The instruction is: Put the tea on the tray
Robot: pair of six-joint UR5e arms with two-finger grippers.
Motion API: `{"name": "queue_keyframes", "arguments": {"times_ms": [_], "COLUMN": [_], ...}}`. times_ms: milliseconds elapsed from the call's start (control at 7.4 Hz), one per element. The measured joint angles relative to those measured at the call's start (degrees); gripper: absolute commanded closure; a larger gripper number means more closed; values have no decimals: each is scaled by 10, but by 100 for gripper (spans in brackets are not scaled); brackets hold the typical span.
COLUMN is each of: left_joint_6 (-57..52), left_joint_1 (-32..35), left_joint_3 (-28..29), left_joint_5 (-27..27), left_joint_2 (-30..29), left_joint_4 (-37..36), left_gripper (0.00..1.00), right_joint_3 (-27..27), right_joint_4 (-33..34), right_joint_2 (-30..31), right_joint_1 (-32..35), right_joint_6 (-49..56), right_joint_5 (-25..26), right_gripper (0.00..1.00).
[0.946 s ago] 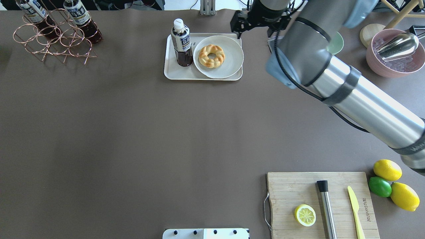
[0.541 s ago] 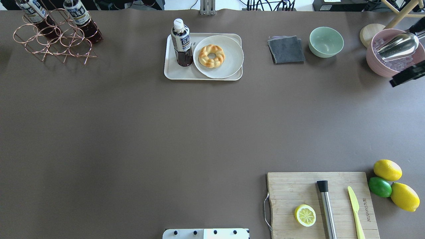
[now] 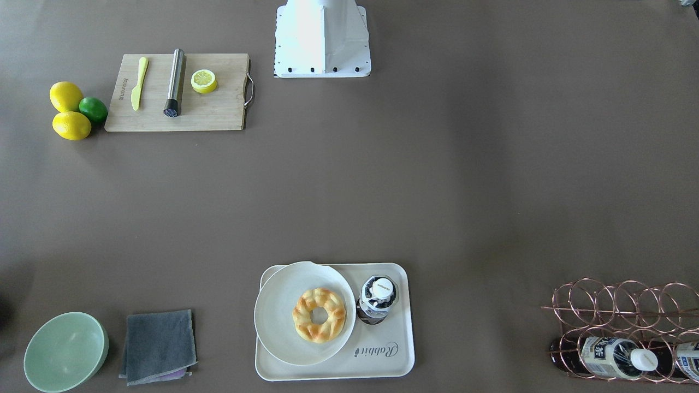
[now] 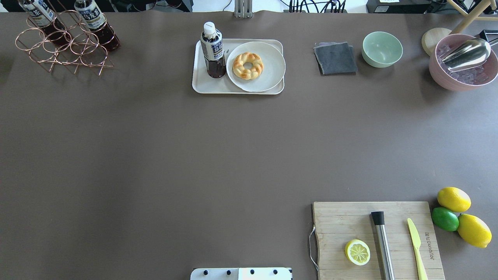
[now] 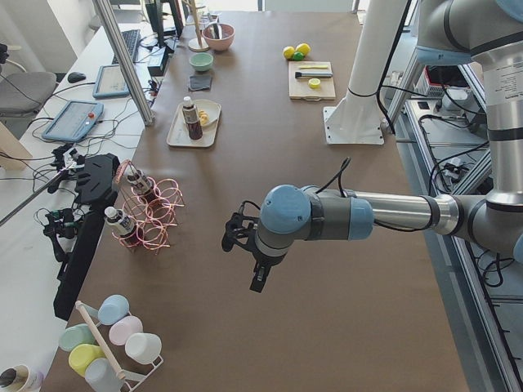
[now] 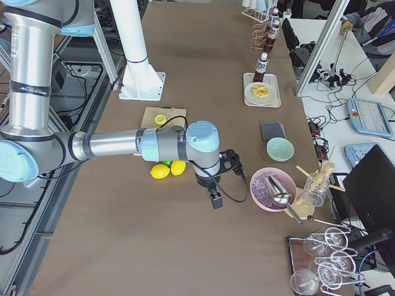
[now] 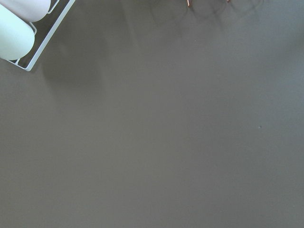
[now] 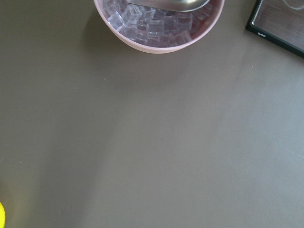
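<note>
The tea bottle [image 4: 213,48] stands upright on the cream tray [image 4: 200,83], white cap up and long axis vertical, at the end of the tray that lies toward the robot's left. Just beside it is the round white plate [image 4: 272,74] with a braided doughnut [image 4: 248,65]; whether the bottle's base touches the plate rim I cannot tell. Nothing has hold of the bottle, so the placing looks finished to me. Both arms hang well apart from the tray: the left gripper [image 5: 257,278] is over bare table past the copper wire rack [image 4: 58,46] (which holds the two look-alike bottles [image 4: 93,19]), and the right gripper [image 6: 215,198] is near the pink bowl of ice [image 6: 271,188]. Each shows only from the table ends, so how far their fingers are parted I cannot tell, though neither seems to carry anything. Were the bottle to need a nudge, the left arm has the clearer path, since the plate sits between the bottle and the right arm.
</note>
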State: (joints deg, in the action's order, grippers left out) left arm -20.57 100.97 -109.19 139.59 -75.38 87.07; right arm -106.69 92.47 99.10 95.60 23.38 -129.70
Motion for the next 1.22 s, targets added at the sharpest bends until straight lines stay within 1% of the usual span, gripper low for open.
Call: {"name": "queue_keyframes", "arguments": {"times_ms": [135, 270, 405, 676, 1216], "left_joint_6": [0, 0, 1, 1, 0], "left_joint_1": [3, 5, 5, 6, 7], "left_joint_3": [9, 17, 22, 26, 35], "left_joint_5": [-1, -1, -3, -18, -21], "left_joint_2": [16, 23, 26, 27, 23], "left_joint_4": [35, 54, 61, 66, 67], "left_gripper": [3, 3, 3, 3, 3], "right_joint_3": [3, 0, -2, -1, 1], "right_joint_4": [12, 31, 41, 48, 49], "right_joint_2": [5, 5, 3, -2, -1], "right_joint_1": [34, 58, 66, 62, 59], "right_joint_6": [17, 25, 27, 29, 28], "right_joint_5": [0, 0, 2, 6, 5], "right_gripper": [0, 0, 0, 0, 0]}}
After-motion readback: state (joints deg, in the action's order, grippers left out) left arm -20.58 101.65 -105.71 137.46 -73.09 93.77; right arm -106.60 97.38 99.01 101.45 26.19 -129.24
